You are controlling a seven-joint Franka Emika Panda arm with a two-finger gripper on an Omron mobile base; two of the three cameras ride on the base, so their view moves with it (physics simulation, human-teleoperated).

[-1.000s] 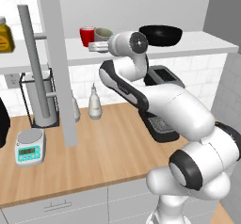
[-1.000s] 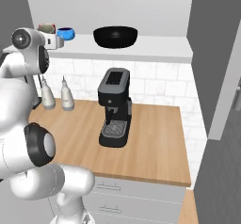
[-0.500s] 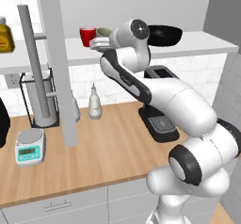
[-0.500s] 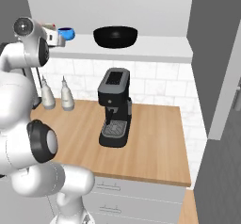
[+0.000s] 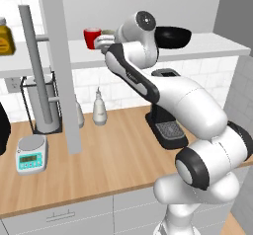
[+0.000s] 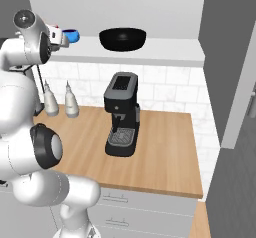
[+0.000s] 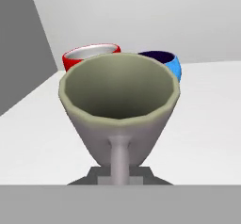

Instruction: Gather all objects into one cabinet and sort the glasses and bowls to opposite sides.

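One grey-beige mug sits clenched by its handle in the claw, up at the left end of the cabinet's white bottom board, with one red cup and one small blue bowl close behind it and one wide black bowl well apart to the right on the same board. Below, the wooden table carries one black coffee machine, two white spray bottles and one small scale. White tile backs it, and grey door panels stand at the right.
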